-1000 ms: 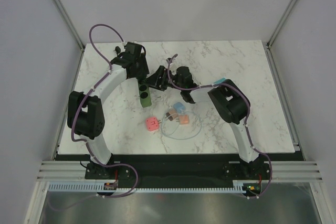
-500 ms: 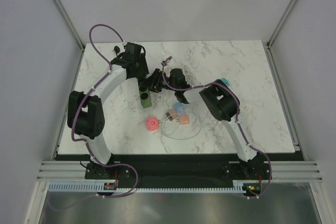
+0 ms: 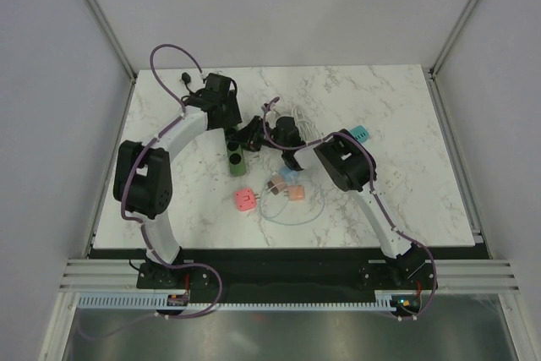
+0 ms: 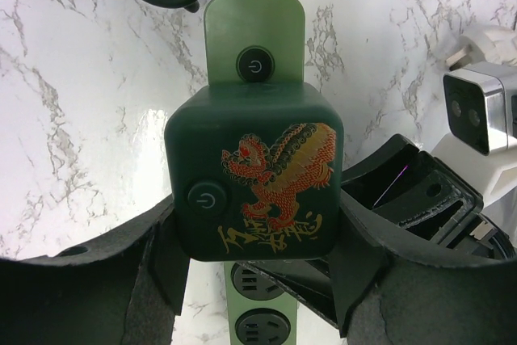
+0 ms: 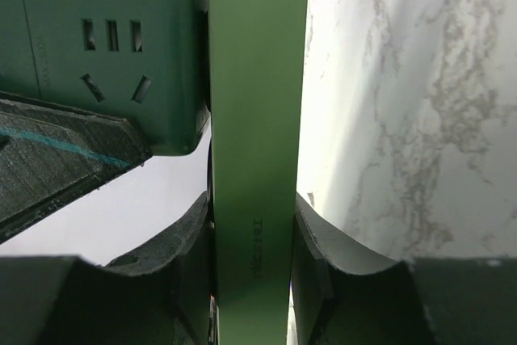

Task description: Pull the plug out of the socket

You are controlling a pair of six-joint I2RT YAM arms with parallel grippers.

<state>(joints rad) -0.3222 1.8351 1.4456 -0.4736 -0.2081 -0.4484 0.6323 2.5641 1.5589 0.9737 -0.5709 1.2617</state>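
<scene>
Swung inward, right tool (image 5: 252,236) clamps smooth green socket strip (image 5: 258,78); left tool (image 4: 257,268) clamps boxy plug (image 4: 254,163).

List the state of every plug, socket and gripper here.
power strip, visible free sockets empty
green cube plug, seated in the power strip
left gripper, shut on green cube plug
right gripper, shut on power strip
white plug, unplugged, lying loose

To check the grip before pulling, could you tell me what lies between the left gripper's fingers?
The dark green dragon-printed plug, seated on the pale green power strip, fills that gap, as the left wrist view shows.
</scene>
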